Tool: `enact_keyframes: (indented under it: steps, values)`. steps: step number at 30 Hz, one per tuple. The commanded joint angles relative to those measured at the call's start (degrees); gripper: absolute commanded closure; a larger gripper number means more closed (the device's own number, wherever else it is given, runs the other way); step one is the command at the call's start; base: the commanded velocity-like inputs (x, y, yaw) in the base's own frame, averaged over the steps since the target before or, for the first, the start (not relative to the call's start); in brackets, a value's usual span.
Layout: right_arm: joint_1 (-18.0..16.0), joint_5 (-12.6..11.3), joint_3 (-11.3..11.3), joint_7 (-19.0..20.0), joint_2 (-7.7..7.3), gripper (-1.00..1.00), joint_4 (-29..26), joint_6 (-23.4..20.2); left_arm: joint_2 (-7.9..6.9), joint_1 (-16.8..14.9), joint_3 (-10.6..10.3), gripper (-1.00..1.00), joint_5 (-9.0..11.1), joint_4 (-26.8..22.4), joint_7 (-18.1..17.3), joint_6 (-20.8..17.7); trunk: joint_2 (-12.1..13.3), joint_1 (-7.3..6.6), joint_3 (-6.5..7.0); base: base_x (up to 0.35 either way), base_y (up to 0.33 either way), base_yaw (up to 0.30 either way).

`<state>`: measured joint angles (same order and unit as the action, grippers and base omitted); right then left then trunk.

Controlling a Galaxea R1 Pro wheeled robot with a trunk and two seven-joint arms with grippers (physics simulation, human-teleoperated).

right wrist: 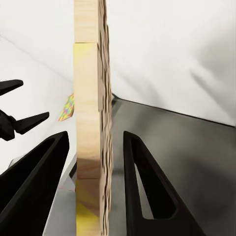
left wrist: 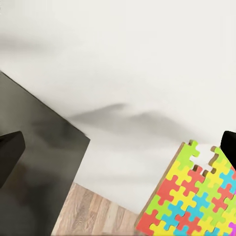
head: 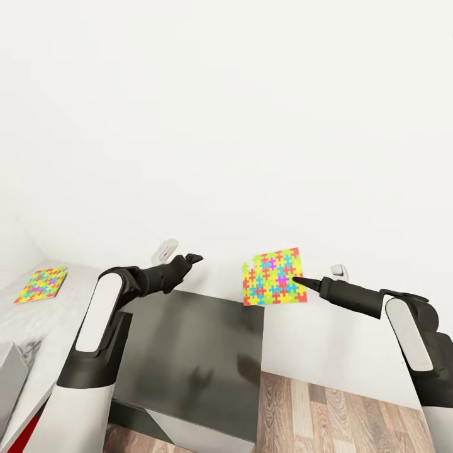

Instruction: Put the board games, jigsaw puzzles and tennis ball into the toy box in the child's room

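Right gripper (head: 296,279) pinches one jigsaw puzzle (head: 272,277), holding it upright on edge in the air in front of the white wall, by the far-right corner of the dark grey side cabinet (head: 189,352). In the right wrist view the puzzle (right wrist: 91,123) stands between the two black fingers (right wrist: 142,187); small gaps show on each side there, so the grip looks light, though the puzzle hangs clear of any support.

Left gripper (head: 189,259) is spread and carries nothing, raised over the cabinet's back edge, near the puzzle but apart from it. In the left wrist view the held puzzle (left wrist: 191,196) sits at the corner, cabinet top and wood floor below.

The second jigsaw puzzle (head: 41,284) lies flat on the pale table (head: 38,327), far left. A light grey corner at the left edge (head: 9,371) is likely the toy box, too little of it visible to be sure.

Step in hand, as I judge it: carry the held puzzle left to the box. To do it well: keep the pinch firm, keep the puzzle vertical so it doesn't pivot out, swing slowly, and lower the thin edge between the walls before letting go.

Room: wall is close behind, so swing along it, not toward it. The left arm sits in the path between puzzle and table; it should clear first. Over the cabinet there is open room.
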<state>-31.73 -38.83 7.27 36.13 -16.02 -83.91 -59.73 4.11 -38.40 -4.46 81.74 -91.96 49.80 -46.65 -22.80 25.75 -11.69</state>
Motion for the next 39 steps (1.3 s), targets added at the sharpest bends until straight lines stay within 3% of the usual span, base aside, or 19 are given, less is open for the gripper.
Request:
enact_keyframes:
  steps: [1, 11, 39]
  values:
    - [0.0, 0.3, 0.1, 0.4, 0.01, 1.0, -0.1, -0.3, 0.02, 0.1, 0.0, -1.0, 0.5, -0.1, 0.6, -0.2, -0.1, 0.04, -0.12, 0.0, 0.0, 0.0]
    - [0.1, 0.3, 0.1, 0.4, 0.02, 1.0, -0.4, -0.3, -0.06, 0.6, 0.1, -1.0, 0.3, -0.1, 0.6, -0.5, -0.1, 0.04, 0.0, 0.0, 0.0, 0.111]
    - [0.0, 0.4, 0.2, 0.3, -0.06, 1.0, -0.4, -0.3, -0.01, 0.6, 0.1, -1.0, 0.3, -0.1, -0.2, -0.5, -0.1, 0.04, 0.77, -0.003, 0.0, 0.267]
